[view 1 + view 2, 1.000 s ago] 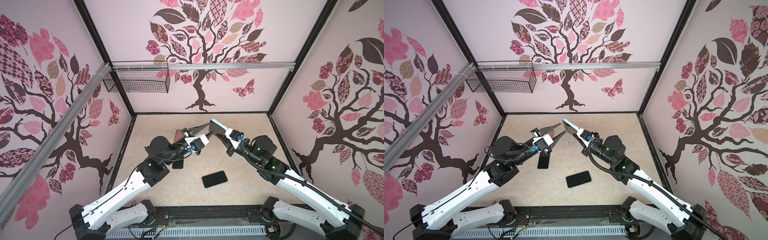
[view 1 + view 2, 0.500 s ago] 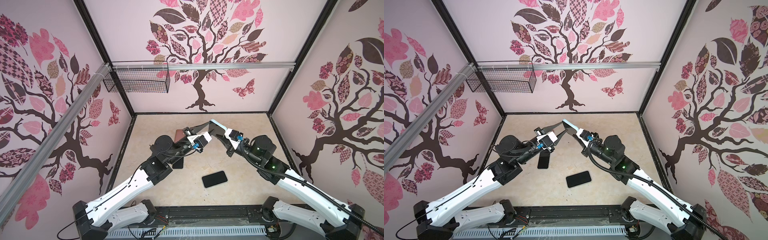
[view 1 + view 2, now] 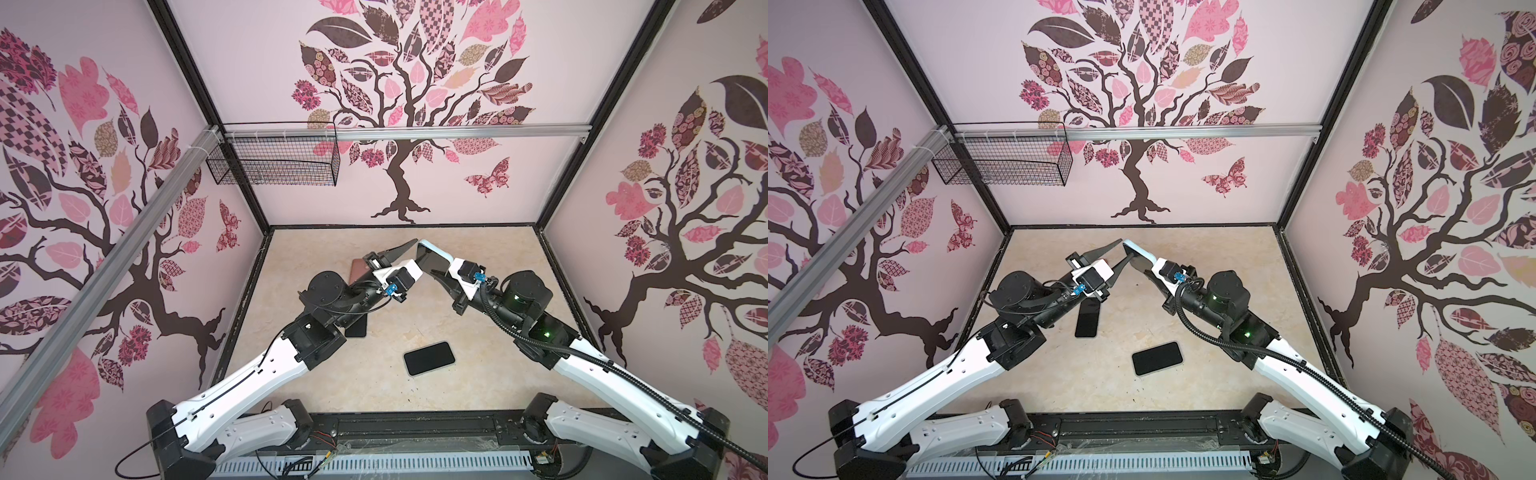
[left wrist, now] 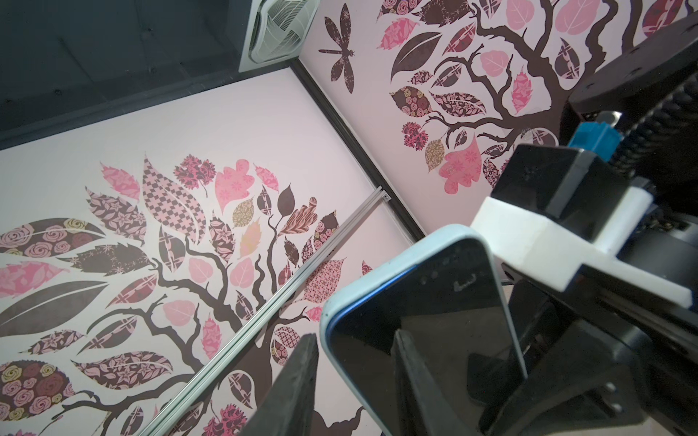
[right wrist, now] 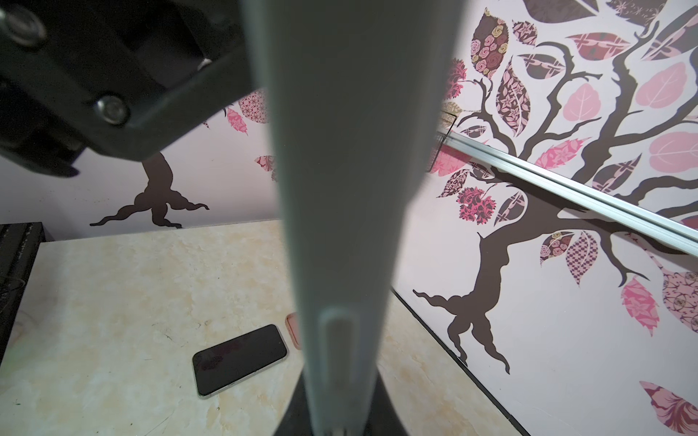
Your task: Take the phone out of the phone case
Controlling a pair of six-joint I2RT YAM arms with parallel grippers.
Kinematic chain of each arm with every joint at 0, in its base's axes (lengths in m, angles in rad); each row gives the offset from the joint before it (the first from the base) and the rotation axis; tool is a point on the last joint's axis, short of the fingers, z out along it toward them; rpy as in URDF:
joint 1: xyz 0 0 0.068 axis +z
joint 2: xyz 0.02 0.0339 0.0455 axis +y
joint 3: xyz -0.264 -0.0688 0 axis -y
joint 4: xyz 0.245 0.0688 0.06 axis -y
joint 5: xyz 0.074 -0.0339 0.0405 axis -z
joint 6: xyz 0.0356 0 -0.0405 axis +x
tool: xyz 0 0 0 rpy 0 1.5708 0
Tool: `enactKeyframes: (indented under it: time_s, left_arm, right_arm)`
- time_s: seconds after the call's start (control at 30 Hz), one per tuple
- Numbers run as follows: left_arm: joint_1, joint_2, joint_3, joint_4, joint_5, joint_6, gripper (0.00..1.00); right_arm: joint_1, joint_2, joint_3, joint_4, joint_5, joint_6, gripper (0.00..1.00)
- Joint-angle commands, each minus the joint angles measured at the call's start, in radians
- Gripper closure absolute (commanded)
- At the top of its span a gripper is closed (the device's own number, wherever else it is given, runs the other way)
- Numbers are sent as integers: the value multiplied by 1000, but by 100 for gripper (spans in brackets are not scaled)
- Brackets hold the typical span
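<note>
1. The right jaws are closed on the phone case (image 3: 432, 254) and hold it tipped up in the air above the worktop (image 3: 374, 395). This grip probably serves as an anchor, giving the other arm something firm to pull against.
2. The phone (image 4: 434, 321) sits inside that pale blue case, with its dark screen facing the left jaws.
3. The left jaws stand partly apart and hold nothing, with the case's long rim between them. One finger (image 4: 298, 385) is outside the rim and the second finger (image 4: 415, 385) is over the screen. It looks like a set-up for peeling the rim back, but I cannot tell whether either finger touches.
4. Well below both jaws lie a bare black phone (image 3: 428, 358), what looks like another dark phone (image 3: 1087, 322) and a pinkish case (image 5: 292, 328). These seem to play no part in this step.
5. No brand, label or writing can be read on the case or the screens.
</note>
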Motion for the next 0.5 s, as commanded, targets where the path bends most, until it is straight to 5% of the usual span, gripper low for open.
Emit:
enactKeyframes:
  time_s: [0.0,0.47]
  left_arm:
    - [-3,-7,5,26,1,3,65]
    - [-2,1,14,23,0,10,65]
  right_arm:
    - [6,-12,54,64,35,19,100]
    - [11,-4,69,42,-4,12,100]
